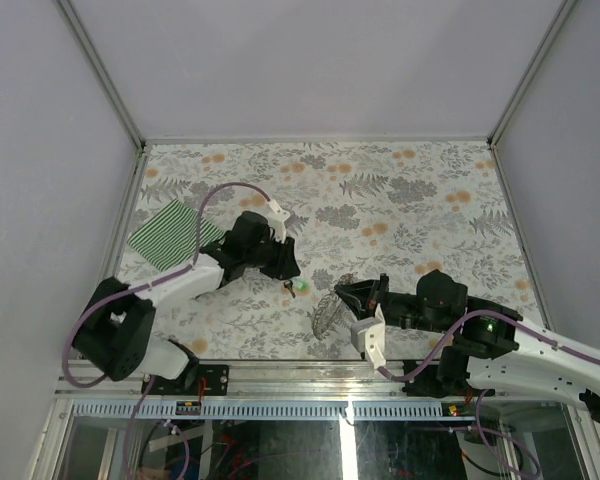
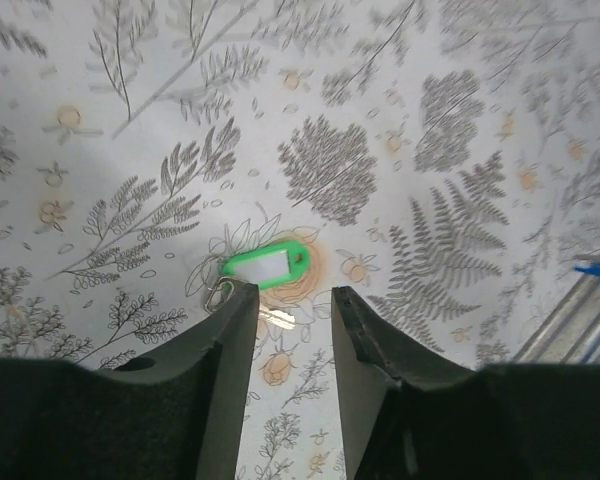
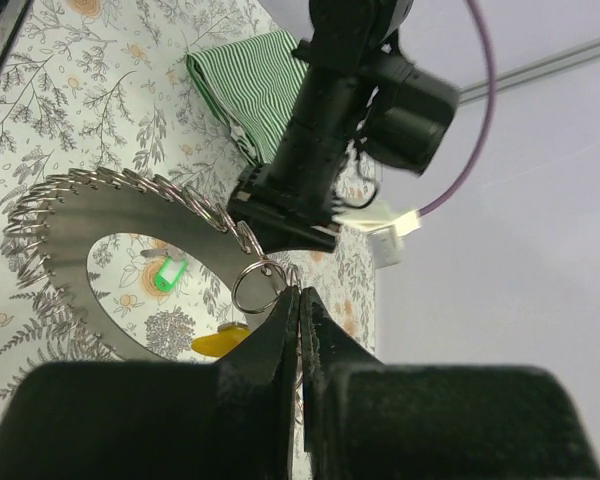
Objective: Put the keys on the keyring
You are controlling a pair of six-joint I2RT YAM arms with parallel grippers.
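Note:
A green-headed key (image 2: 266, 267) lies flat on the floral table, its metal blade (image 2: 277, 318) showing between my left fingertips. My left gripper (image 2: 295, 300) hovers over it, open, with nothing between the jaws. From above, the key (image 1: 301, 287) sits just on the near side of that gripper (image 1: 288, 272). My right gripper (image 3: 300, 297) is shut on the keyring (image 3: 90, 215), a flat metal hoop edged with several small rings, held off the table (image 1: 328, 310). A yellow key (image 3: 220, 343) shows under its rim; whether it hangs there I cannot tell. The green key (image 3: 166, 274) shows through the hoop.
A green-and-white striped cloth (image 1: 170, 235) lies at the left of the table, behind the left arm. The left arm's cable (image 1: 215, 195) loops above it. A metal rail (image 1: 310, 372) runs along the near edge.

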